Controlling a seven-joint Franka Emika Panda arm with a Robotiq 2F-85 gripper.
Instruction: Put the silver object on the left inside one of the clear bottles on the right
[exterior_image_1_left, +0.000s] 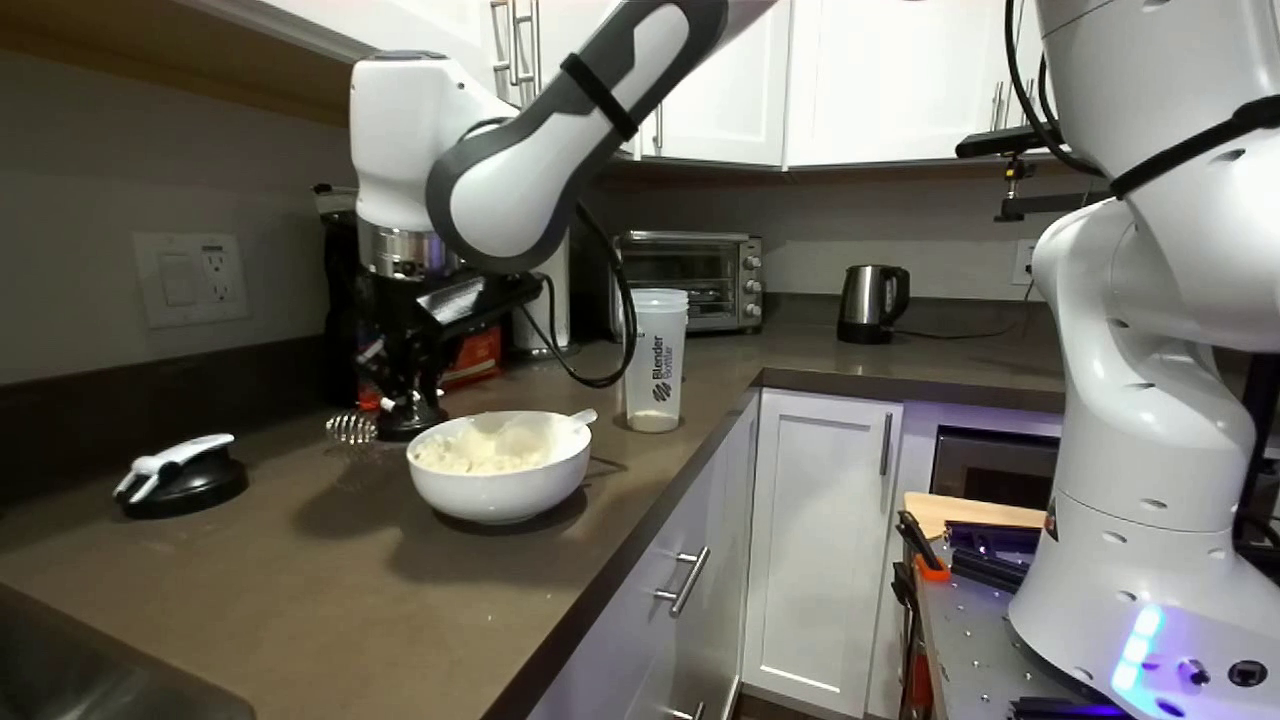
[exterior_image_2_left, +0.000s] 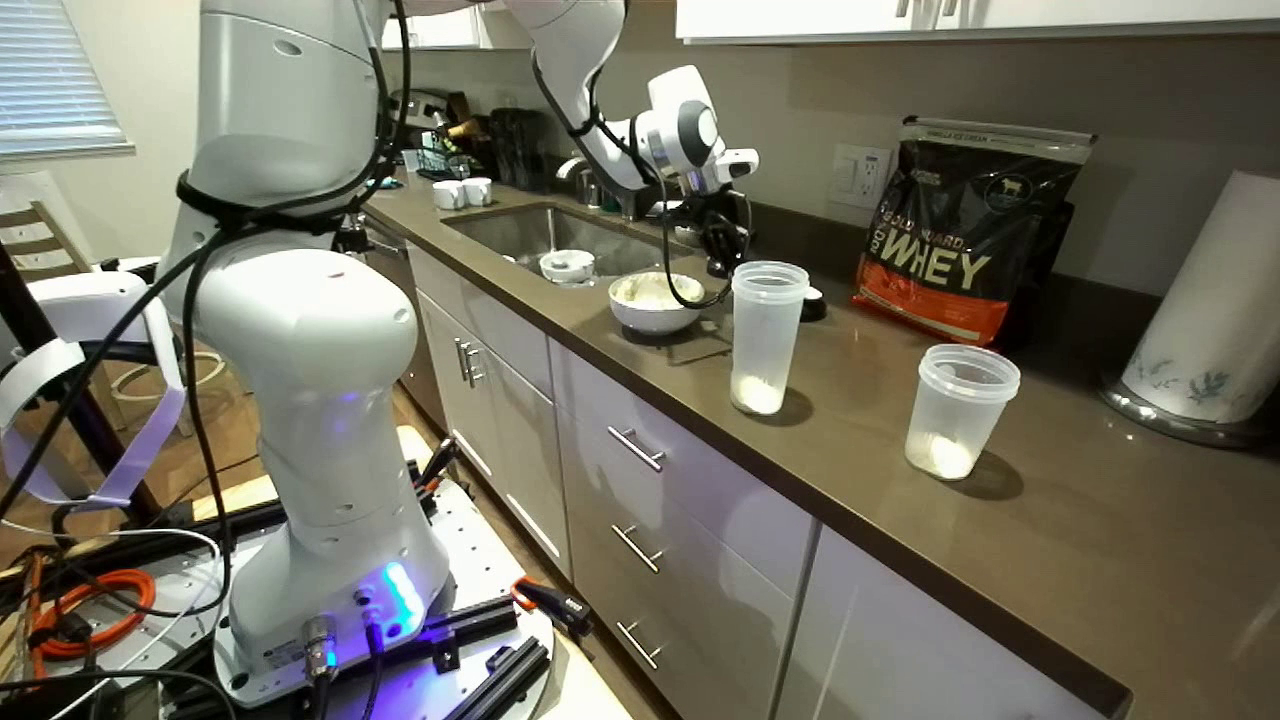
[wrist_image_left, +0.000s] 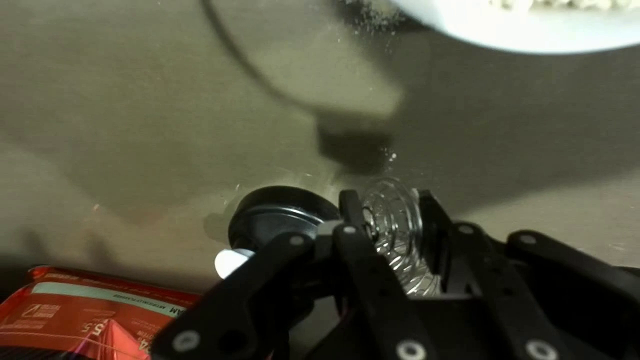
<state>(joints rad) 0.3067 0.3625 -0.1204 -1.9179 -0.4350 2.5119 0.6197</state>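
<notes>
Silver coil (wrist_image_left: 392, 231), lower middle of the wrist view: we see the tool (wrist_image_left: 388, 199), fingers (wrist_image_left: 352, 206) apart, partly hide it, contact unclear; upper right, the bowl (wrist_image_left: 525, 31) is cut off.

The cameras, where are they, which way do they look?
An exterior view: by the sink, facing the toaster oven; arm and base show.
An exterior view: by the paper towels, facing the sink; arm and base too.
Wrist view: on the arm, facing down at the silver ball; fingers show.
Both exterior views share the bowl.
</notes>
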